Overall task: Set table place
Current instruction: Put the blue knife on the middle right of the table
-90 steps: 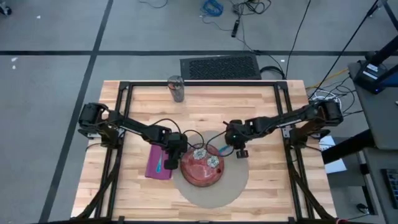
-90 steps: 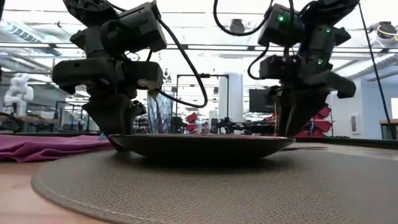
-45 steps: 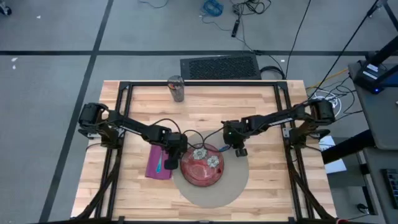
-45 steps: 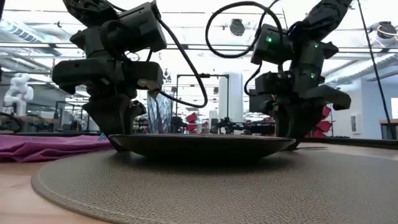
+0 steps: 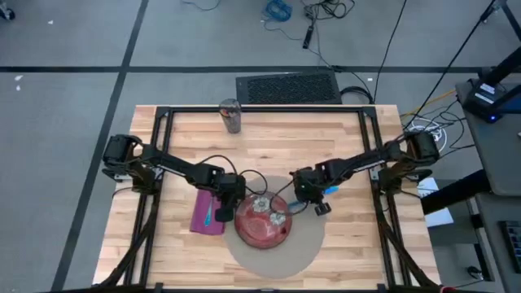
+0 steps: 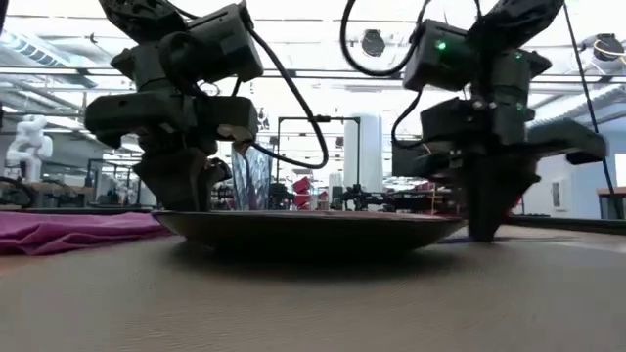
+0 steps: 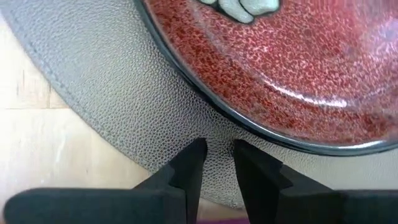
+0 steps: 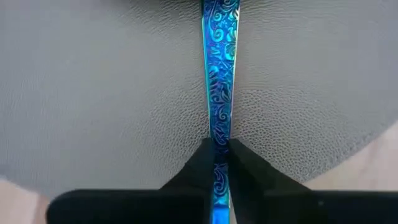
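The right gripper [image 8: 217, 163], pinching the blue engraved utensil handle [image 8: 217, 74], should lay it flat at the red plate's [image 5: 262, 224] 3 o'clock on the round mat [image 5: 305, 244], while the left gripper [image 7: 217, 163], jaws nearly closed on nothing, waits at 9 o'clock.

Bright, even light fills every view. In the low view, windows glow white behind, so the arms look dark and the near ground is blurry.
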